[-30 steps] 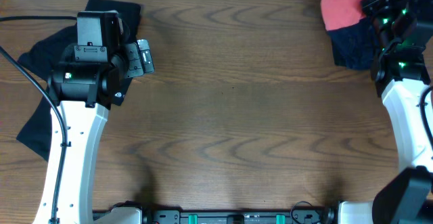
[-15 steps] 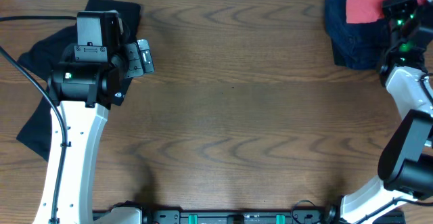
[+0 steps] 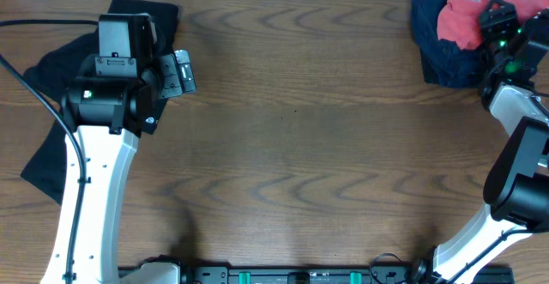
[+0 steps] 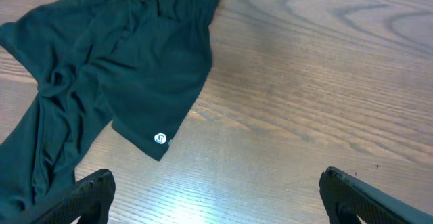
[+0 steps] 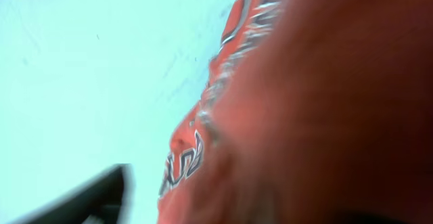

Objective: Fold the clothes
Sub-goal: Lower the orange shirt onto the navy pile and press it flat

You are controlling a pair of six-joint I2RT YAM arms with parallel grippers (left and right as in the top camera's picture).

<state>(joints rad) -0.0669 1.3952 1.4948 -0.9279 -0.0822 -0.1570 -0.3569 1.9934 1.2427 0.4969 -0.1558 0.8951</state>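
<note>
Brown wood-grain tabletop (image 3: 300, 147): a crumpled black garment (image 4: 122, 68) just beside the left tool (image 4: 216, 193), a navy garment (image 3: 439, 57) beside the right tool (image 3: 502, 18).

White links (image 3: 86, 194), black joints (image 3: 99, 104), green lights (image 3: 513, 64)

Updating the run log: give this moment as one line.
left gripper open above table beside black garment | right gripper at red T-shirt, opening | red T-shirt bunched on navy garment | nothing folded
</note>
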